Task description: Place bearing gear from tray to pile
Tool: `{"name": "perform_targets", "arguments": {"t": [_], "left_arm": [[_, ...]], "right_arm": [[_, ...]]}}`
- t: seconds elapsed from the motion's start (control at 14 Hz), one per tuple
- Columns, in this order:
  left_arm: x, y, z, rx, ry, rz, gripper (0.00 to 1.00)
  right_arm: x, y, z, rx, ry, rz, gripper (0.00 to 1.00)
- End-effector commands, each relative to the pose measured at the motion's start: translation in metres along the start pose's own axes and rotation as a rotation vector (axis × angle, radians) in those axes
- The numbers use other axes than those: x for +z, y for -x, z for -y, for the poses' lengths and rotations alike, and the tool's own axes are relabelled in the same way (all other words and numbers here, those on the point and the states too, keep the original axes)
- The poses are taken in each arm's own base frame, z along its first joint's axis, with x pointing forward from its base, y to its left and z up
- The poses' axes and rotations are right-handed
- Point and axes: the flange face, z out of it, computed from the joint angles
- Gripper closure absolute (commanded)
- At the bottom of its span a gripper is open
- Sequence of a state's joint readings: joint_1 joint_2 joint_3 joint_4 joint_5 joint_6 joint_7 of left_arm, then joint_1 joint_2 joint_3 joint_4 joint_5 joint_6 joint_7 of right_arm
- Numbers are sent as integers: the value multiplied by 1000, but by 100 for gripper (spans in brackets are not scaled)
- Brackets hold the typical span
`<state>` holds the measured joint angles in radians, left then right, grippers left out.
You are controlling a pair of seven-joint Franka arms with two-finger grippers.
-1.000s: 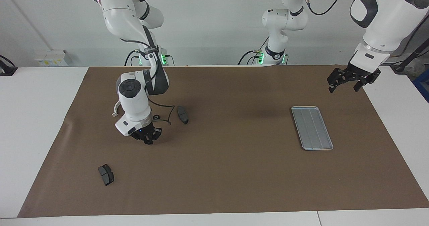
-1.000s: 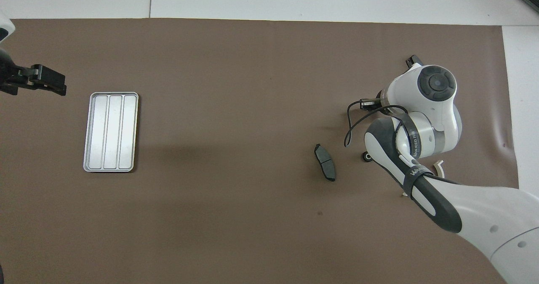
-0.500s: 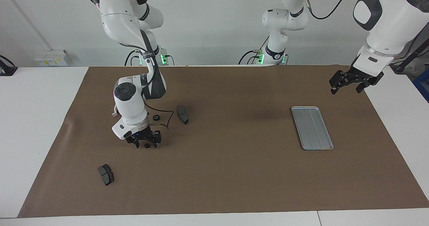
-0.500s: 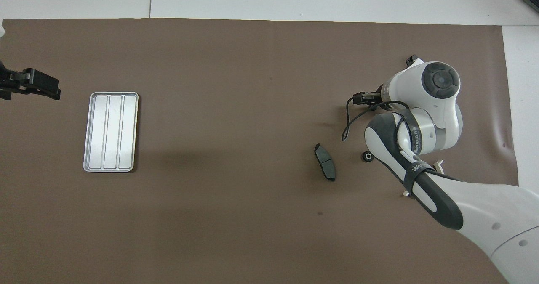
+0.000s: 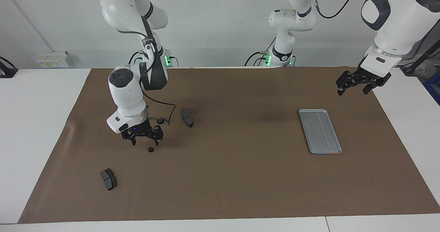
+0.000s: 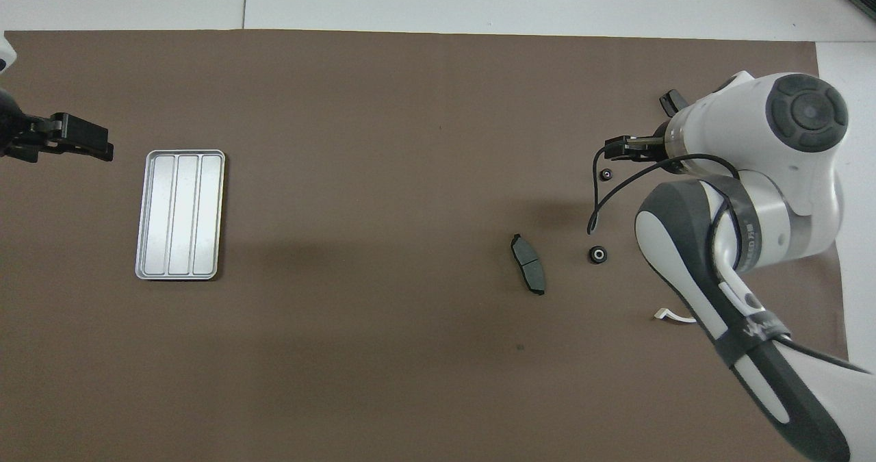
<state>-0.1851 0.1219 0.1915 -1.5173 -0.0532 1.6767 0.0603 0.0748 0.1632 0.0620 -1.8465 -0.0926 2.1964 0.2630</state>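
A small black bearing gear [image 5: 150, 149] [image 6: 605, 174] lies loose on the brown mat. My right gripper [image 5: 145, 142] hangs open well above it, holding nothing. A second bearing gear [image 5: 160, 121] [image 6: 597, 254] rests nearer to the robots, beside a dark brake pad [image 5: 187, 117] [image 6: 527, 273]. These belong to the pile, along with another brake pad [image 5: 108, 179] and a white bracket [image 6: 674, 315] mostly hidden under the right arm. The silver tray [image 5: 319, 131] [image 6: 180, 214] holds nothing, toward the left arm's end. My left gripper [image 5: 353, 89] waits open over the mat's edge near the tray.
The brown mat [image 5: 240, 177] covers most of the white table [image 5: 34, 122]. A black cable [image 5: 168, 113] loops down from the right wrist close to the second gear. The right arm's forearm [image 6: 725, 263] hides part of the pile from above.
My right gripper opened, left the bearing gear on the mat and rose nearly straight up, well clear of it. The left gripper barely shifted.
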Motion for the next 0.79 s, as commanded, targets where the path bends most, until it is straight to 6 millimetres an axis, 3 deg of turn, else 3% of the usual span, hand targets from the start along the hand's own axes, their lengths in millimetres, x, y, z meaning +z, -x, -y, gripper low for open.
{"name": "perform_targets", "arguments": {"t": [0.0,0.43,0.71], "left_arm": [[0,10,2,4,25,-29,0],[-6,14,4,-4,26,-31,0],[-9,15,4,-7,26,-34,0]], "right_arm": [[-49,14,-4,40,-3,1,0],[-153,16,-17,27,-35,71,0],[-174,27,-41,3,-18,151,0]]}}
